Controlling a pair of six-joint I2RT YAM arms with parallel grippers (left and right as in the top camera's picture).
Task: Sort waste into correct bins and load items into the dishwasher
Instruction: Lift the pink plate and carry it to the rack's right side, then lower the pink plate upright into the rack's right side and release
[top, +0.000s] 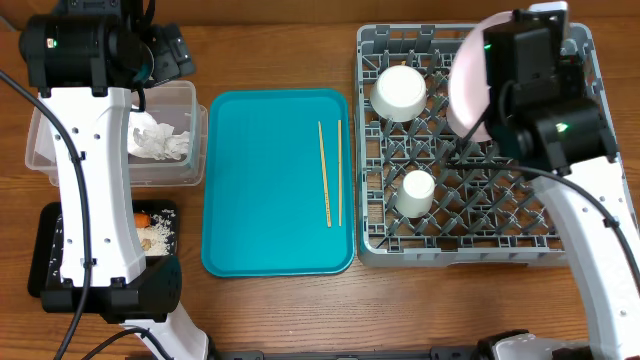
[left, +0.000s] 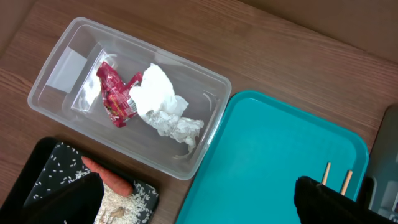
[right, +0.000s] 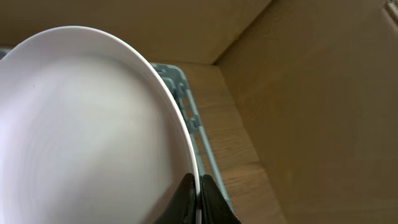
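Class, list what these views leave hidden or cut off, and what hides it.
Pink plate: overhead, the right arm covers most of it; right wrist view cuts it off left and bottom, so its seat in the dish rack is unseen.
Black tray: overhead, largely under the left arm.
Chopsticks: left wrist, only tips show behind the left tool.

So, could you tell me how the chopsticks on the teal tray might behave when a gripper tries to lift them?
The chopsticks look thin and straight, so probably stiff and light. Lying flat on the smooth teal tray, they may well slide or roll away when pinched.
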